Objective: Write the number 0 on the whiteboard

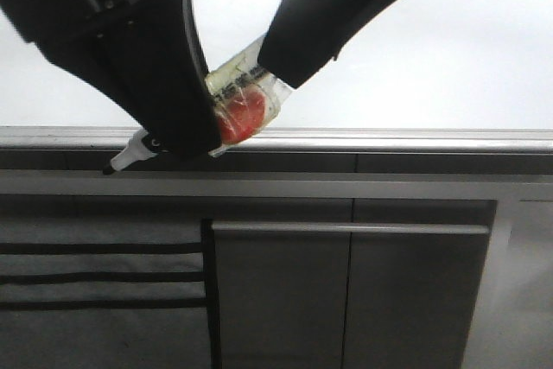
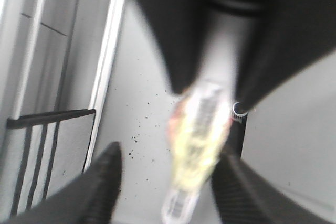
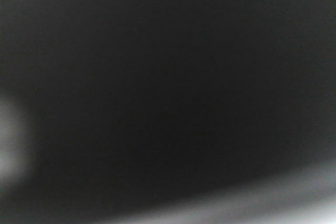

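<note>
The whiteboard (image 1: pixel 449 49) is glossy white and fills the back of the front view above its grey rail (image 1: pixel 415 139). No number 0 shows on it. A marker (image 1: pixel 246 97), wrapped in clear tape with a red patch, hangs between two black gripper parts close to the camera. Its black tip (image 1: pixel 112 168) points down-left below the rail. In the left wrist view the right gripper (image 2: pixel 210 85) is shut on the marker (image 2: pixel 202 129). My left gripper (image 2: pixel 170 150) is open, with its fingers on either side of the marker's near end. The right wrist view is dark and blocked.
Dark grey cabinet panels (image 1: pixel 346 300) with a metal handle bar (image 1: pixel 346 228) stand below the rail. A slatted panel (image 1: pixel 95 274) is at the lower left. A grey speckled surface (image 2: pixel 142 119) lies behind the marker in the left wrist view.
</note>
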Available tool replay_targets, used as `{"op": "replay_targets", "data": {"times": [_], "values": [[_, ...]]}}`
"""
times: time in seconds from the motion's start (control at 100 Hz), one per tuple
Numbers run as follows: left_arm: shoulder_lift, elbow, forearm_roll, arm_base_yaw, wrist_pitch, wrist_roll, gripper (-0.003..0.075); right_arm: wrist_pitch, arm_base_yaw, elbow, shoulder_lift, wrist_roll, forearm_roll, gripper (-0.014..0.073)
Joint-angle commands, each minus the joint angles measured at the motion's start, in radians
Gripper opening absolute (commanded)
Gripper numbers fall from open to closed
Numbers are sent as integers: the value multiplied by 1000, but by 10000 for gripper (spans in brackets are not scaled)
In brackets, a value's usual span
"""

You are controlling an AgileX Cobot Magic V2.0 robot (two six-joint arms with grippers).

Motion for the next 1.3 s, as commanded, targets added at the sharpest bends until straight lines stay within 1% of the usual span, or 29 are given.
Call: {"op": "replay_targets", "data": {"times": [0.0,0.1,0.19,0.3,0.35,0.4,0.46,0.53,0.6,0.64,0.68,0.75,0.81,0.89,0.98,1.04,1.11,1.19,1.29], "values": [[-66,-28,-41,26,-44,-30,421,-4,-24,-30,-47,-3,35,-27],[-134,-1,-88,77,-53,-30,421,46,-76,-30,-89,4,42,-27],[-206,57,-113,142,-104,-30,421,61,-160,-26,-137,32,42,-27],[-310,158,-160,251,-193,-34,421,20,-306,-1,-191,129,44,-27],[-359,204,-187,306,-230,-47,421,-14,-373,16,-215,241,45,-27],[-406,250,-203,362,-276,-76,421,-45,-434,44,-242,315,51,-27],[-466,307,-236,431,-342,-86,421,-89,-495,85,-271,350,63,-27],[-526,369,-294,500,-424,-95,421,-144,-530,149,-303,351,106,-27],[-575,423,-353,553,-501,-97,421,-198,-532,212,-320,351,170,-27],[-598,450,-373,576,-539,-97,421,-196,-530,242,-322,351,217,-27],[-611,470,-391,591,-570,-97,421,-199,-529,270,-319,351,256,-27],[-625,498,-405,606,-612,-97,421,-269,-529,299,-303,351,318,-27],[-626,505,-405,608,-622,-97,421,-327,-529,302,-287,341,318,-27],[-618,505,-405,608,-626,-97,421,-409,-507,302,-282,249,318,-27],[-604,505,-405,608,-626,-97,421,-515,-419,307,-301,180,309,-27],[-593,505,-405,608,-628,-97,421,-605,-356,321,-308,177,304,-27],[-581,505,-405,608,-632,-97,421,-675,-309,343,-302,175,301,-27],[-571,505,-405,608,-634,-97,421,-692,-284,353,-280,178,304,-27],[-564,505,-405,608,-643,-97,421,-697,-283,353,-237,179,320,-27]]}}
